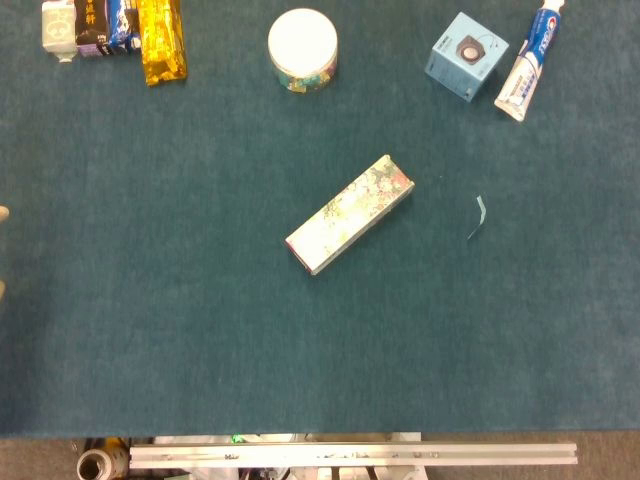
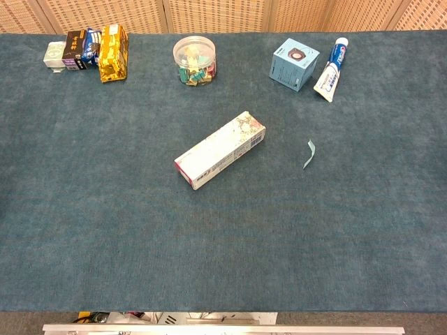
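Of the left hand [image 1: 3, 213] only two pale tips show at the left edge of the head view, one above the other and apart, too little to tell its pose or grip, while the right hand lies outside both views.

One long floral box [image 1: 349, 214], one round jar [image 1: 302, 49], one blue cube box [image 1: 466, 56], one toothpaste tube [image 1: 529, 62], one gold packet [image 1: 161, 40]

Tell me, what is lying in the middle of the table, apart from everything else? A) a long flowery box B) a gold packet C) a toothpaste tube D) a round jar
A: the long flowery box lies slantwise alone at the centre, while the other items line the far edge of the table.
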Motion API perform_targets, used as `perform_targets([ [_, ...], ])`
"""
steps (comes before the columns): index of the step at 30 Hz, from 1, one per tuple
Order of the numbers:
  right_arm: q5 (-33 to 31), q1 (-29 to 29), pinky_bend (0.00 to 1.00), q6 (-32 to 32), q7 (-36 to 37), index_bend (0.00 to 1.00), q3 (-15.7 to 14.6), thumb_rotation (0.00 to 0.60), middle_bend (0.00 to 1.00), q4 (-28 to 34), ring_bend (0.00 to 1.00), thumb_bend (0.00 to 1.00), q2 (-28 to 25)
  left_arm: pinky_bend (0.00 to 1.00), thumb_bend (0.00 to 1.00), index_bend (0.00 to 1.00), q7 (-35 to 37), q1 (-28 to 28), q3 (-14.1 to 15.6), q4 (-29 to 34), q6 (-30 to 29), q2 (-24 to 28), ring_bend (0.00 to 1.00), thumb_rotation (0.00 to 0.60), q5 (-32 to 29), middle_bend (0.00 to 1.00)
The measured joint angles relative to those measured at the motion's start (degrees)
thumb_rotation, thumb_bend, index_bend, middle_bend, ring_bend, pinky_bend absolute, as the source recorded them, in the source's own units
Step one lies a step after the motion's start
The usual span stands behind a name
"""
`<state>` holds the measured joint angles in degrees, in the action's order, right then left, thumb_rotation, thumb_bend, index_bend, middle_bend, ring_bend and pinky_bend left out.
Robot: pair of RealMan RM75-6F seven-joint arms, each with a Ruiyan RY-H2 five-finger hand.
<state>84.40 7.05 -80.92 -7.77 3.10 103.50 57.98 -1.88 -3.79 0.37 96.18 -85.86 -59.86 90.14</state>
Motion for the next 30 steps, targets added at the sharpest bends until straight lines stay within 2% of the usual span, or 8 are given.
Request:
perform_targets([
  [6, 0.7, 0.8, 0.92, 0.6, 0.0, 0.57, 0.3, 0.6, 0.67, 0.1, 0.76, 0.22, 0.1, 0.31, 0.21, 0.25, 0.2, 0.0, -0.2, -0.4, -0.5, -0.4, 0.31, 0.6, 0.1, 0.31],
  [9, 1.7, 1.8, 0.92, 1.9, 0.6, 0.57, 0.3, 0.6, 0.69, 0.3, 0.81, 0.22, 0.0, 0.31, 0.21, 0.25, 0.3, 0.1, -0.2, -0.4, -0.8, -0.4, 0.31, 0.6, 0.2, 0.31],
  [11, 2.4, 2.8, 0.97, 3.2, 1.0, 0.57, 0.4, 0.6, 0.8, 0.4, 0.92, 0.22, -0.2, 0.31, 0.21, 0.25, 0.4, 0.2, -0.2, -0.4, -0.8, -0.4, 0.31, 0.6, 0.3, 0.31],
  [13, 3.2, 4.3, 1.0, 5.4, 1.2, 0.57, 0.3, 0.6, 0.89, 0.4, 0.99, 0.22, -0.2, 0.31, 0.21, 0.25, 0.5, 0.2, -0.1, -0.5, -0.8, -0.4, 0.31, 0.6, 0.4, 0.31],
  [17, 4.0, 7.8, 1.0, 11.0, 0.8, 0.57, 0.4, 0.6, 1.0, 0.3, 1.0, 0.22, -0.2, 0.31, 0.21, 0.25, 0.8, 0.6, 0.3, -0.6, -1.1, -0.4, 0.31, 0.6, 0.6, 0.31],
  [23, 3.7, 15.5, 1.0, 21.8, -2.0, 0.57, 1.1, 0.6, 1.0, -1.0, 1.0, 0.22, 2.9, 0.31, 0.21, 0.25, 1.7, 1.7, 0.7, -1.2, -2.1, -0.2, 0.31, 0.6, 0.3, 0.31],
  [30, 2.7, 22.4, 1.0, 29.2, -6.0, 0.57, 1.6, 0.6, 1.0, -7.1, 1.0, 0.22, 11.8, 0.31, 0.21, 0.25, 2.1, 2.4, 0.9, -1.4, -2.3, 0.3, 0.31, 0.6, -0.4, 0.31],
])
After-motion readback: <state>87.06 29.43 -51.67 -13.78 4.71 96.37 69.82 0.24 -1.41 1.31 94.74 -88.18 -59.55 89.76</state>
